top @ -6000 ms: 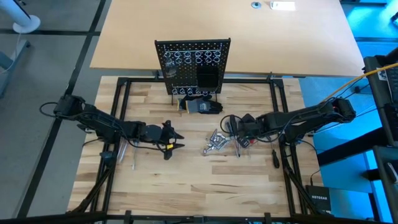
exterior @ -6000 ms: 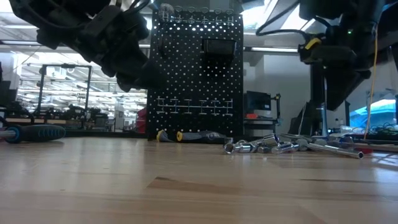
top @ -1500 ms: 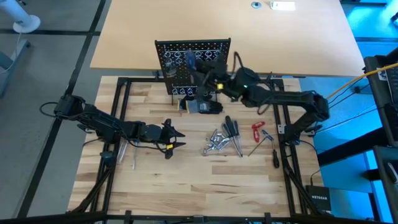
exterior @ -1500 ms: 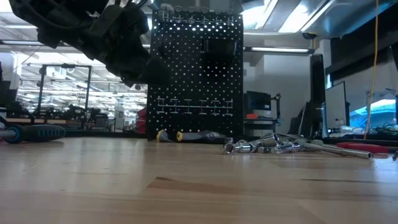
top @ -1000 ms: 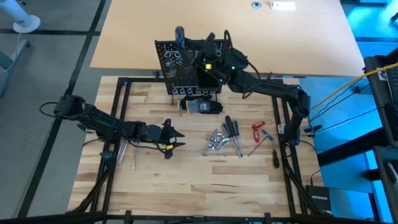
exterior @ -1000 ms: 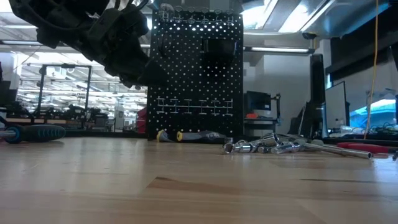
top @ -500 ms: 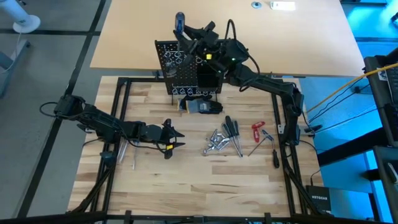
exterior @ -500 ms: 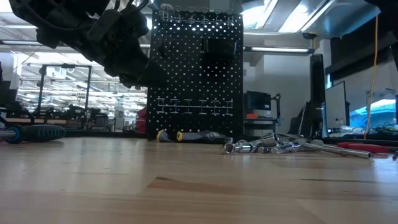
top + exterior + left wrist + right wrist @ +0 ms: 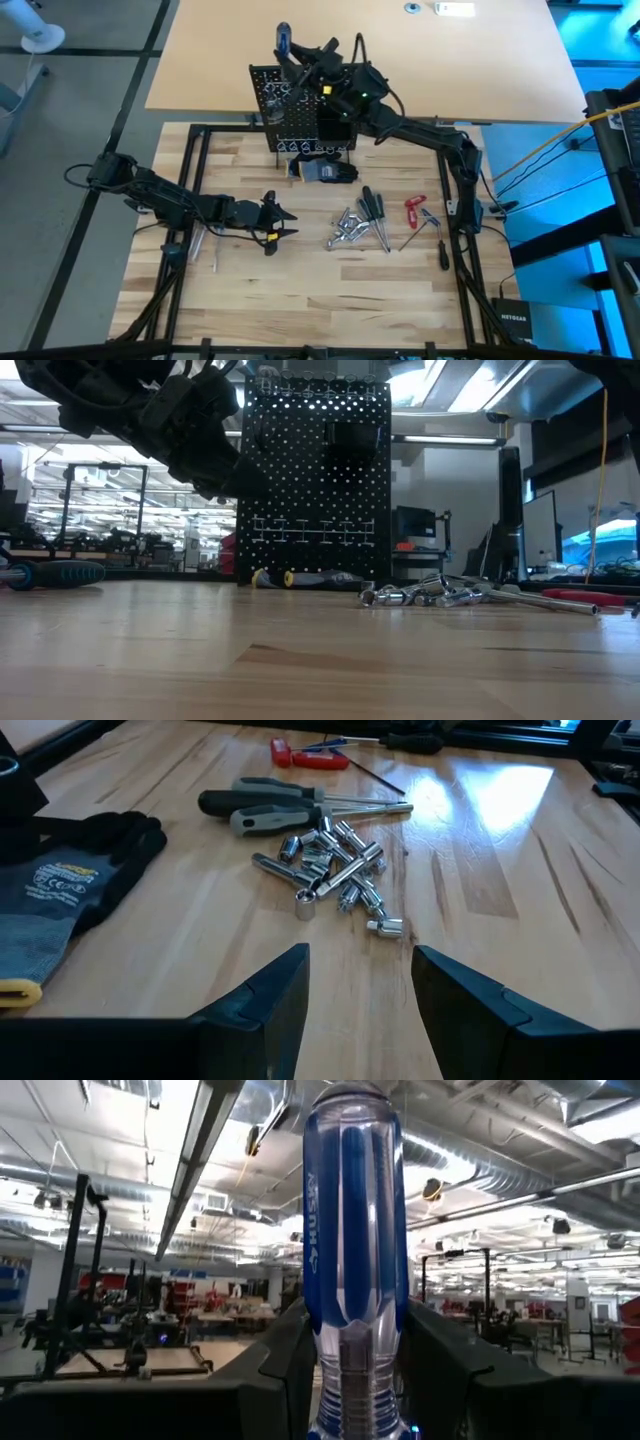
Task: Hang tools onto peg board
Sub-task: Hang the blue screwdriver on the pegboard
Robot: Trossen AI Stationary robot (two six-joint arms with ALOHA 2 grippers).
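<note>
One blue screwdriver (image 9: 284, 42), carried: pinched by the shaft end of its handle in the right claw (image 9: 303, 62), handle up, above the top edge of the peg board (image 9: 268, 115). Held upright, presumably so the shaft can drop straight down through one of the pale rings (image 9: 300, 93) on the panel. The right wrist view shows the clear blue handle (image 9: 352, 1210) standing between the two fingers (image 9: 290, 1370), with the room's ceiling and workshop behind it.

One peg board, upright at the far edge of the wooden surface (image 9: 300, 300), with a black bin (image 9: 333, 124) fixed to its face; whether any ring is already filled cannot be told.

One pair of gloves, dark grey, lying at the foot of the board; not part of the job.

Two screwdrivers (image 9: 374, 208), dark-handled, lying side by side just beside a heap of silver sockets (image 9: 346, 228). Left loose on the surface, awaiting their turn.

One red-handled tool (image 9: 414, 211) and one slim dark screwdriver (image 9: 443, 254) farther right, well apart from the board.

One left claw (image 9: 282, 226), spread and empty, hovering low over the surface facing the socket heap; waiting.

One blue-and-black screwdriver (image 9: 55, 573) lying at the left side of the surface.
</note>
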